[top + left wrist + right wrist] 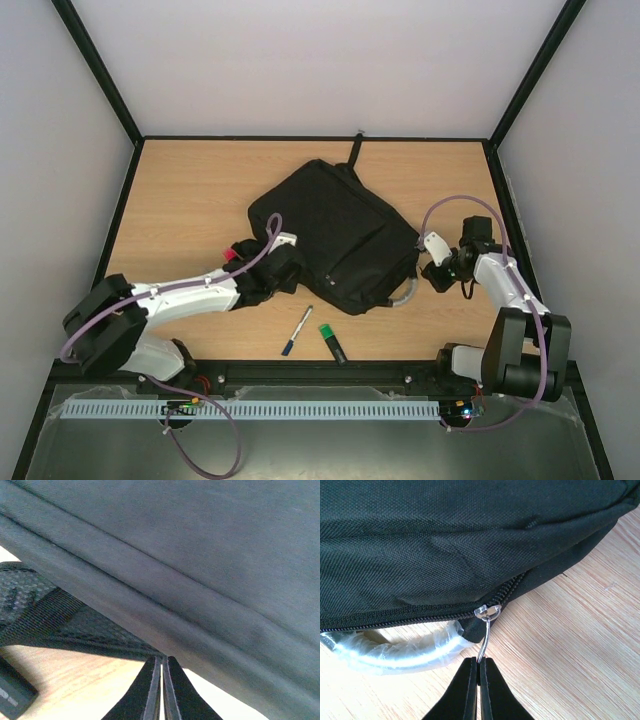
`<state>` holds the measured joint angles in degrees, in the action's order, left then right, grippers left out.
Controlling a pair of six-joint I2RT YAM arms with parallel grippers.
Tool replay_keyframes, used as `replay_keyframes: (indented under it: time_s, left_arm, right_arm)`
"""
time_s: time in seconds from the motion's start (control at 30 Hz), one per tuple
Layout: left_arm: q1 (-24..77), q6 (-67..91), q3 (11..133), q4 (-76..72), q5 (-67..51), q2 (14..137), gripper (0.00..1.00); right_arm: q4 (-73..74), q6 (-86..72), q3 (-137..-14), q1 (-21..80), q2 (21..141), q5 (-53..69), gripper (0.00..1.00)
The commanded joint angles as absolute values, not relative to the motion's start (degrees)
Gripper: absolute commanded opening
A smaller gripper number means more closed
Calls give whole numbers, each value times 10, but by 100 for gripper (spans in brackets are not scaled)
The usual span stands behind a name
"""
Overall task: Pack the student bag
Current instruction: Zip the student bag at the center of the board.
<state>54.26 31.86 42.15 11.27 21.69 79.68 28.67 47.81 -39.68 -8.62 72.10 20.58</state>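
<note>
The left gripper (161, 661) has its fingers pressed together. Their tips sit right under the left edge of the student bag (335, 235), and a woven strap (35, 615) runs off to the left of the tool. The wrist view does not show whether any fold of fabric is caught between them. The bag lies flat mid-table between the two tools. A blue-capped pen (297, 331) and a green-capped marker (333, 343) lie loose on the wood just nearer the arm bases, not yet packed.

The right gripper (480, 662) is clamped on the thin metal zipper pull (484, 635). The pull hangs from the slider (489, 611) straight ahead of the fingertips. The plastic-wrapped loop handle (395, 652) pokes out just to the tool's left.

The step in hand looks like opening the zip. The zipper teeth (395, 615) run off to the right gripper's left, so the pull should be drawn along that line and kept low rather than lifted away. The grip on the pull is thin and could slip under a jerk, so a slow, steady draw is safer. The bag is soft, and it will probably slide unless the left tool truly pins or holds the far edge against the drag.
</note>
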Motion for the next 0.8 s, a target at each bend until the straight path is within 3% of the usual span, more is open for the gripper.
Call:
replay_keyframes:
  time_s: [0.0,0.33,0.53,0.77]
  left_arm:
    - [511,342,434,68,220,851,2]
    - [429,267,636,-40,206,1057,3]
    - [390,253,655,-32,171,1039,33]
    - [481,88,520,-106,50,881,47]
  right_arm:
    - [328,500,-380,-88,698,221,1]
    - [348,451,-368,25,646,209,1]
    - [355,439,-360,43,638,221,1]
    - [345,432,-336,42,655,220,1]
